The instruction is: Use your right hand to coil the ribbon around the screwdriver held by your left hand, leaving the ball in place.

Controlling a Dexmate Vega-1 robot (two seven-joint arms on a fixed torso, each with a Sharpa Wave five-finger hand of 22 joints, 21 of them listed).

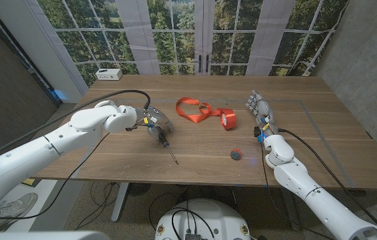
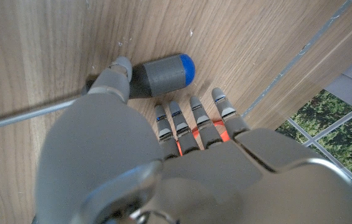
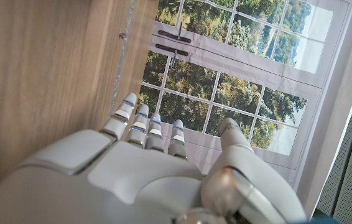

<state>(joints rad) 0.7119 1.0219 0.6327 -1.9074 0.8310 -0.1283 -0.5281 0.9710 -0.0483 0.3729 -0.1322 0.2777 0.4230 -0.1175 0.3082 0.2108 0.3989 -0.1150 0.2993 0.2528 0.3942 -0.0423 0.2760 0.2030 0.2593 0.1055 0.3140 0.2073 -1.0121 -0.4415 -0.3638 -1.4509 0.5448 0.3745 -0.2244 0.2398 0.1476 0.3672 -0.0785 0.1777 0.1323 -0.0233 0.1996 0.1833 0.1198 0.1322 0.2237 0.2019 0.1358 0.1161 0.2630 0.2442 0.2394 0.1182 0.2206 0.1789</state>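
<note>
Daylit windows are being imitated by the printed backdrop behind the table (image 1: 322,133), and the scene is being evenly and softly lit. Only faint, short shadows are being cast on the wood beneath the left hand (image 1: 152,121) and the ball (image 1: 236,154). A mild sheen is being reflected off the tabletop's far part. Straight lines are being bent toward the head view's edges by wide-angle distortion. In the wrist views the nearest hand surfaces are being rendered soft and out of focus, while the wood grain and window panes (image 3: 250,93) are being kept fairly sharp.
</note>
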